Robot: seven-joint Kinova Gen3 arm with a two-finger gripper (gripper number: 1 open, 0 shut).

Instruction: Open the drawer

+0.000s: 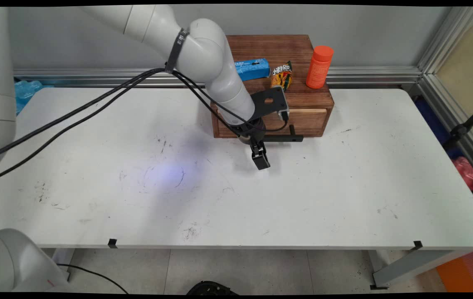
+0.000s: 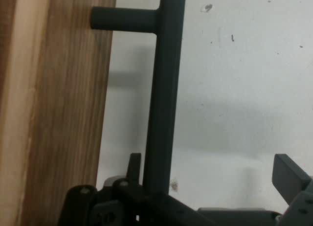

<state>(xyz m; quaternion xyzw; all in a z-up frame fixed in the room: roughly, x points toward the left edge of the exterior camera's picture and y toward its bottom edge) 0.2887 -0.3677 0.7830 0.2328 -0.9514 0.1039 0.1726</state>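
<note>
My black gripper (image 1: 261, 162) points down at the table just in front of a brown wooden box (image 1: 261, 45), near the middle of its drawer front (image 1: 307, 121). The drawer's black bar handle (image 1: 288, 138) stands off the front on a short post. In the hand view the handle (image 2: 164, 89) runs up between the fingers, close to the left fingertip (image 2: 134, 162) and far from the right fingertip (image 2: 288, 174). The gripper (image 2: 210, 162) is open and holds nothing. The drawer looks closed.
On top of the box lie a blue carton (image 1: 253, 68), a yellow and black snack packet (image 1: 283, 75) and an upright orange bottle (image 1: 319, 66). The white table (image 1: 344, 187) spreads wide in front. Black cables (image 1: 74, 114) hang from the arm at the left.
</note>
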